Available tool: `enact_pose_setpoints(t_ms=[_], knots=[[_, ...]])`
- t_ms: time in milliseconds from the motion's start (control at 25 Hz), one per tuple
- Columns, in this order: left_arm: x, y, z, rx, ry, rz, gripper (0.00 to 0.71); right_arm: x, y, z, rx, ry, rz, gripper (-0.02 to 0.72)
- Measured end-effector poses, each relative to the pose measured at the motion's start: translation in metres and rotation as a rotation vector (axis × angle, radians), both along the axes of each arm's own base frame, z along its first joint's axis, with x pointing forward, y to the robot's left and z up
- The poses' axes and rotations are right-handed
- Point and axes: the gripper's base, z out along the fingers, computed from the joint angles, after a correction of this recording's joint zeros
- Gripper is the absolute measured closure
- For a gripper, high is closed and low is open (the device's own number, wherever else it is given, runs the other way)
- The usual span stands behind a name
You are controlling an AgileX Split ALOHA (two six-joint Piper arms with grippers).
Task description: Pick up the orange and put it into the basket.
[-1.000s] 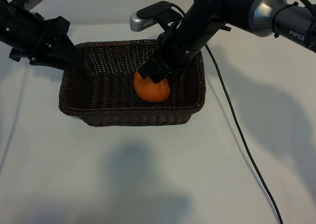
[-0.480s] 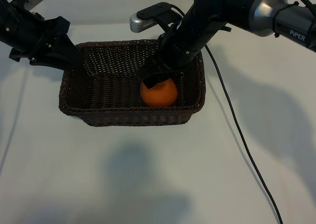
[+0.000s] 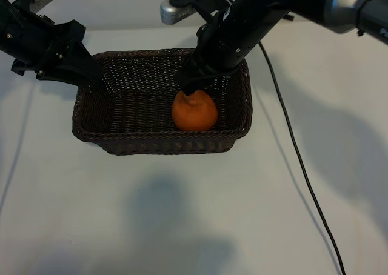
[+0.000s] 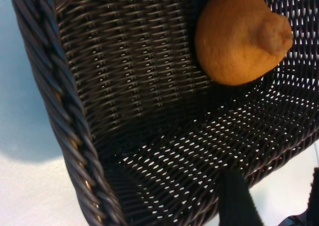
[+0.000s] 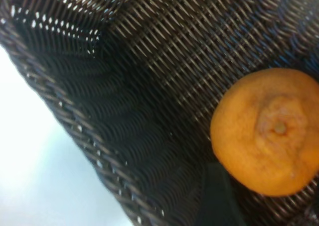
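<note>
The right gripper (image 3: 189,86) hangs just above the orange (image 3: 194,111), pointing steeply down into the basket (image 3: 91,120). Its fingers are spread and hold nothing; the fruit sits free below them. From the exterior view I cannot tell whether a fingertip brushes the orange's top.

The orange rests on the basket floor, toward the right end, close to the near wall, knob upward. The right wrist view shows the knob facing the camera and one dark finger (image 5: 214,196) beside the fruit.

The left gripper (image 3: 79,69) is parked at the basket's far left corner, touching or just over the rim; its fingers stand apart and empty.

Risks, as I judge them: the fruit is rounded, so a fingertip dragging across it as the arm lifts away could roll it along the floor. A finger catching the weave or rim could tug the light basket. The black cable (image 3: 291,148) trailing on the table (image 3: 182,214) to the basket's right could snag.
</note>
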Motion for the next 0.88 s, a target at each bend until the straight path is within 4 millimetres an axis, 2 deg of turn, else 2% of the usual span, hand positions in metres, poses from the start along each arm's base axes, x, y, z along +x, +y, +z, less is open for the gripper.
enact_pose_setpoints(t_ms=[200,640,880], knots=[[0.0,0.0,0.0,0.0,-0.001,-0.002,0.306,-0.005,-0.014,0.019,-0.007,0.0,0.005,0.258],[0.0,0.0,0.0,0.001,-0.008,-0.011,0.306,-0.006,-0.082,0.06,-0.021,-0.026,-0.04,0.258],[0.0,0.0,0.0,0.001,-0.009,-0.011,0.306,-0.011,-0.115,0.074,-0.048,-0.028,-0.015,0.258]])
